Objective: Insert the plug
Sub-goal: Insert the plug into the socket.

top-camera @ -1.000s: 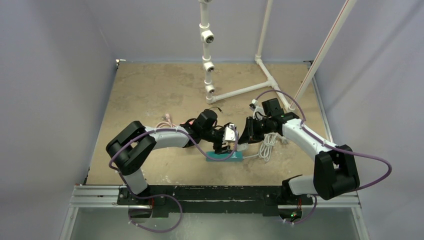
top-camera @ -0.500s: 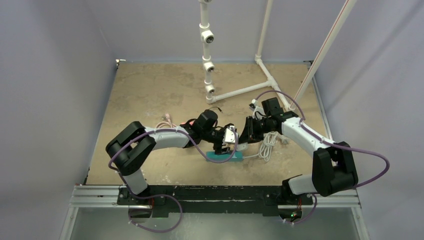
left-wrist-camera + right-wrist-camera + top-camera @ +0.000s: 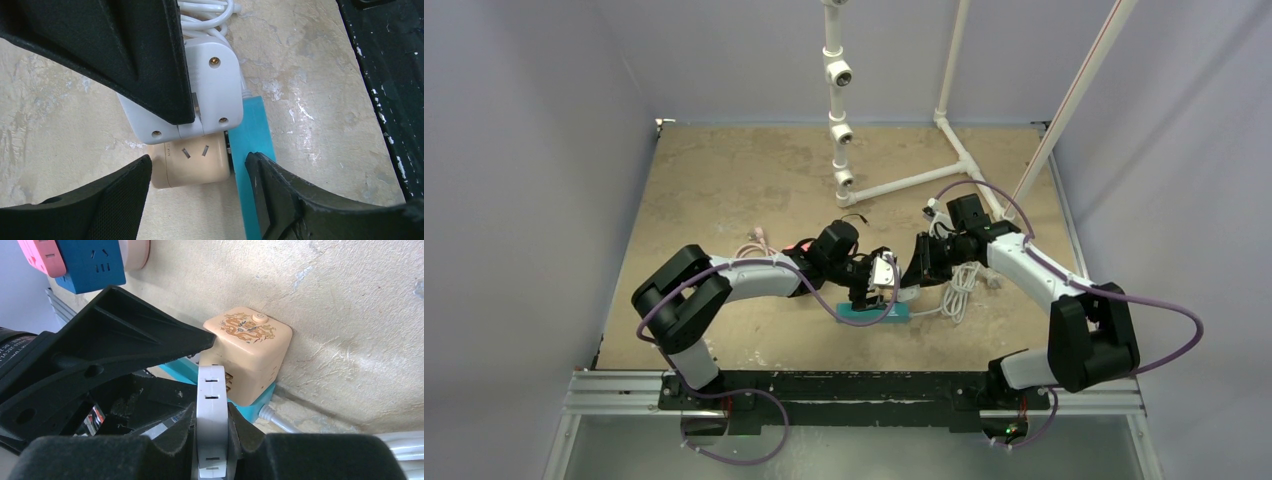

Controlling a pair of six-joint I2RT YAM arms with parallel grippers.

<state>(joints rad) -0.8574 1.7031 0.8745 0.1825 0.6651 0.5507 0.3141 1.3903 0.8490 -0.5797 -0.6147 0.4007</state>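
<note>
A white plug is gripped by my right gripper, which is shut on it. In the right wrist view the plug sits between the pads, its brass prongs close against a beige socket cube. The cube stands beside a teal power strip. My left gripper is open. In the left wrist view its jaws straddle the beige cube and the teal strip without clearly touching the cube. The white plug overlaps the cube's top edge there.
A coiled white cable lies right of the strip. Pink and blue adapters lie beyond the cube, with pink cables on the left. A white pipe frame stands at the back. The black front rail is near.
The right arm's elbow has shifted slightly. Both grippers, the plug and the cube stay almost where they were.
</note>
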